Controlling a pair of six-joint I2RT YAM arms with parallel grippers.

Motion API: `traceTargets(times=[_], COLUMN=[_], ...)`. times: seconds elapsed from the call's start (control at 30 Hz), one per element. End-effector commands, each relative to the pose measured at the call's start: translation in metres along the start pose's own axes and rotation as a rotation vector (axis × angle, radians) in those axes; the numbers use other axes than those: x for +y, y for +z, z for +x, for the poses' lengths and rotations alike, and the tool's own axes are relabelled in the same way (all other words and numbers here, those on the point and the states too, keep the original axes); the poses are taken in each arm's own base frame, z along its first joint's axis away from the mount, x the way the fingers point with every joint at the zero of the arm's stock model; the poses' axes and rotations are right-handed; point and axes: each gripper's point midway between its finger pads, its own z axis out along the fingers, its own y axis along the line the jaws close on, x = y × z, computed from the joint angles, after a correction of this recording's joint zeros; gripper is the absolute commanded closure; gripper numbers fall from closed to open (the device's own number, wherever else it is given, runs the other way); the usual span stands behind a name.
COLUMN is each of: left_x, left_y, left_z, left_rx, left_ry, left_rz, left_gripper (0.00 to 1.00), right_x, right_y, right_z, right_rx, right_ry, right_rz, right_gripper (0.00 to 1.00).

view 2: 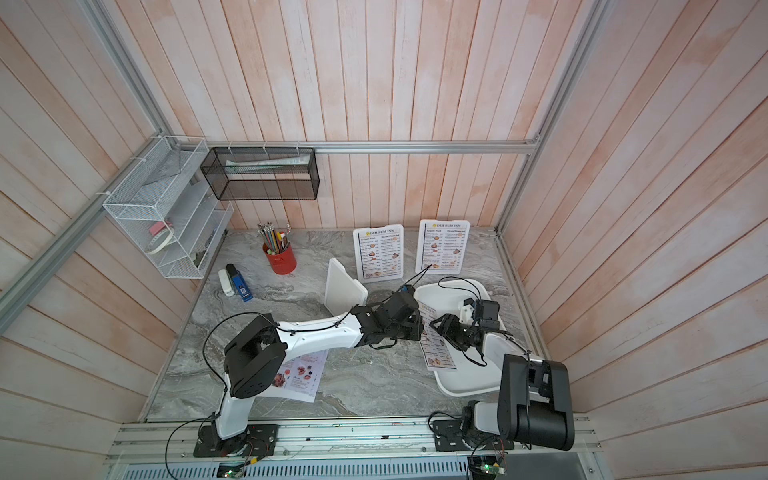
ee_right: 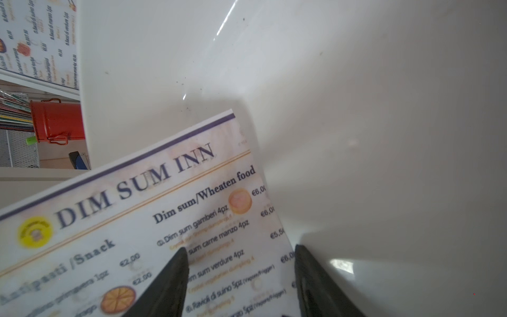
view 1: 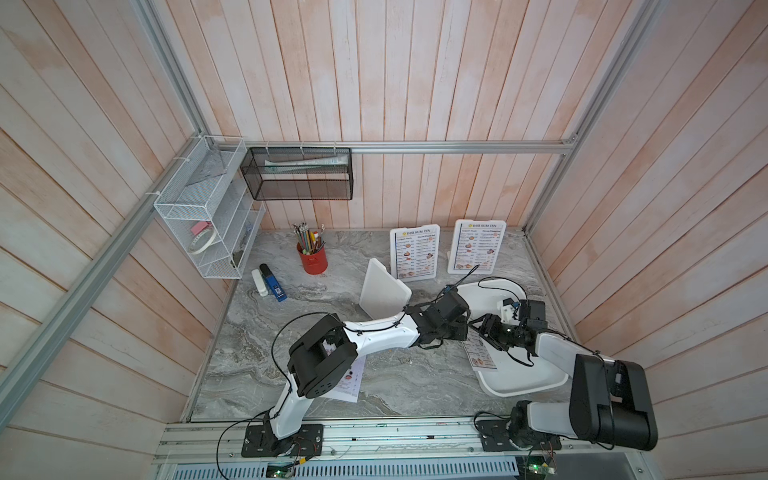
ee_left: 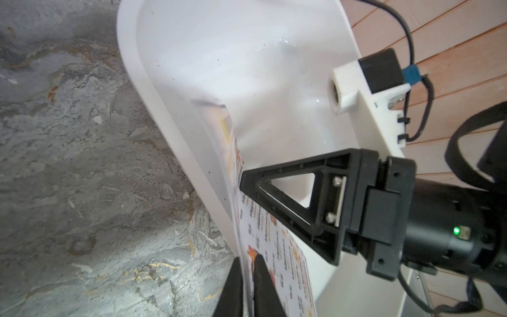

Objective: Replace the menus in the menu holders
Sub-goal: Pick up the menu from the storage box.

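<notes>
A "Dim Sum Inn" menu lies across the left rim of a large white tray. My left gripper is shut on this sheet's edge, one finger on each face. My right gripper hangs open just above the same menu, with one finger over the print and the other over the bare tray. Two menu holders stand at the back with Dim Sum Inn sheets in them. A third holder stands turned, showing its white back. Another menu with food photos lies under my left arm.
A red pencil cup and a blue stapler stand at the back left. A white wire rack and a black mesh basket hang on the walls. Both arms meet closely at the tray's left rim.
</notes>
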Motion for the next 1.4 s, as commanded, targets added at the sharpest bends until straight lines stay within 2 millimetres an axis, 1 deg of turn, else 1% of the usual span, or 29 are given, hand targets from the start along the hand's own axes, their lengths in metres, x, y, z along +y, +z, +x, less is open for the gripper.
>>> traceTargets(times=[0.0,0.07,0.13,0.2,0.3,0.37,0.43,0.5,0.6,0.67,0.73,0.83,0.9,0.93,0.97,1.0,1.13,1.27,1.37], left_x=[-0.005,-0.006,-0.011,-0.017,-0.025,-0.034,-0.044,-0.049,-0.053,-0.055,-0.055,-0.056,-0.051,-0.052,-0.04,-0.037,-0.029,-0.019,-0.019], left_y=[-0.005,-0.008,-0.014,-0.025,-0.045,-0.063,-0.082,-0.1,-0.128,-0.15,-0.174,-0.208,-0.226,-0.235,-0.243,-0.253,-0.282,-0.3,-0.312], left_z=[-0.013,-0.015,-0.017,-0.023,-0.037,-0.047,-0.056,-0.065,-0.079,-0.088,-0.097,-0.109,-0.115,-0.115,-0.125,-0.128,-0.131,-0.132,-0.128], left_rx=[-0.031,-0.035,-0.038,-0.054,-0.094,-0.125,-0.156,-0.187,-0.236,-0.27,-0.307,-0.35,-0.363,-0.37,-0.388,-0.401,-0.431,-0.452,-0.462], left_ry=[0.018,0.025,0.037,0.054,0.096,0.127,0.163,0.189,0.219,0.233,0.26,0.306,0.331,0.35,0.346,0.359,0.4,0.408,0.428], left_rz=[0.002,0.006,0.017,0.027,0.028,0.04,0.06,0.061,0.058,0.059,0.061,0.084,0.089,0.093,0.071,0.066,0.056,0.033,0.037], left_gripper=[0.93,0.96,0.97,0.97,0.98,0.98,0.99,0.99,0.99,0.99,0.99,0.99,0.99,0.99,0.99,0.99,0.99,0.99,0.99], right_x=[0.003,0.01,0.02,0.031,0.053,0.071,0.094,0.118,0.153,0.177,0.204,0.233,0.251,0.259,0.265,0.271,0.287,0.293,0.294], right_y=[-0.004,-0.009,-0.018,-0.029,-0.05,-0.063,-0.079,-0.095,-0.121,-0.136,-0.15,-0.161,-0.165,-0.165,-0.164,-0.163,-0.158,-0.157,-0.154], right_z=[-0.002,-0.013,-0.028,-0.045,-0.068,-0.08,-0.09,-0.098,-0.108,-0.111,-0.108,-0.096,-0.085,-0.078,-0.071,-0.064,-0.037,-0.021,-0.008], right_rx=[0.007,-0.01,-0.047,-0.091,-0.16,-0.207,-0.257,-0.295,-0.357,-0.384,-0.39,-0.392,-0.382,-0.368,-0.35,-0.326,-0.26,-0.219,-0.169], right_ry=[-0.014,-0.037,-0.067,-0.103,-0.162,-0.197,-0.223,-0.257,-0.303,-0.335,-0.382,-0.466,-0.543,-0.576,-0.604,-0.628,-0.718,-0.769,-0.81], right_rz=[0.026,0.031,0.038,0.054,0.056,0.034,-0.023,-0.077,-0.155,-0.232,-0.335,-0.444,-0.501,-0.532,-0.562,-0.592,-0.681,-0.743,-0.787], right_gripper=[0.36,0.36,0.33,0.32,0.31,0.3,0.3,0.29,0.28,0.27,0.27,0.26,0.25,0.25,0.25,0.25,0.25,0.25,0.24])
